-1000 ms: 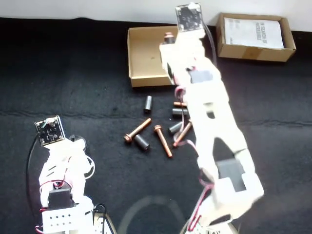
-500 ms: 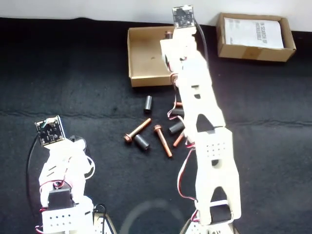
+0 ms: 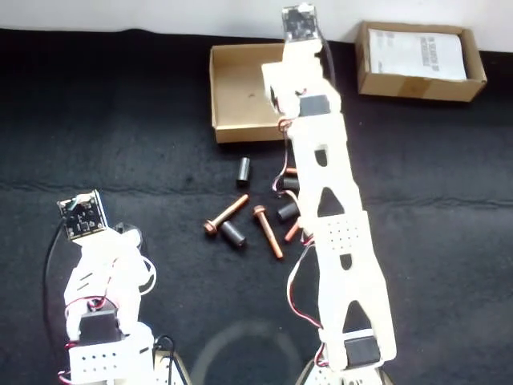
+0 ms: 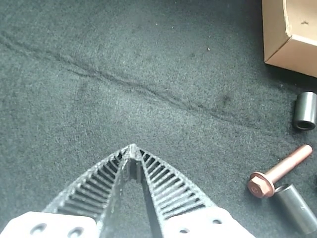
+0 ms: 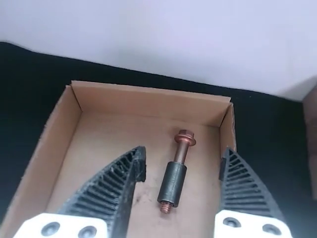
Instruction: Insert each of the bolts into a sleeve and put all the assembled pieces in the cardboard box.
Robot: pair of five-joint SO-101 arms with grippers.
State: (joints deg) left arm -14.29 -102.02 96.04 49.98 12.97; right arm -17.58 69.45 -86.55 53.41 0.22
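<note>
Straightening since a second ago has carried the right end effector (image 5: 183,151), jaws spread open, over the cardboard box (image 5: 148,101), where the assembled bolt and sleeve (image 5: 173,186) lies on the floor between the jaws, apparently released there. Remaining bolts (image 3: 227,213) and sleeves (image 3: 233,233) lie loose mid-frame on the worktop (image 3: 120,120). The left end effector (image 4: 132,147) is closed, parked at lower left with nothing to hold.

The white plastic right arm (image 3: 337,233), centre frame from above, shows slotted, perforated panels, dark servo blocks and red-and-black cables (image 3: 298,297). The white left arm (image 3: 104,281), lower left, bears a square circuit board (image 3: 82,215). The left gripper (image 4: 132,151) and right gripper (image 5: 183,151) have dark ribbed fingers (image 5: 114,183) on white, screw-holed bases.
</note>
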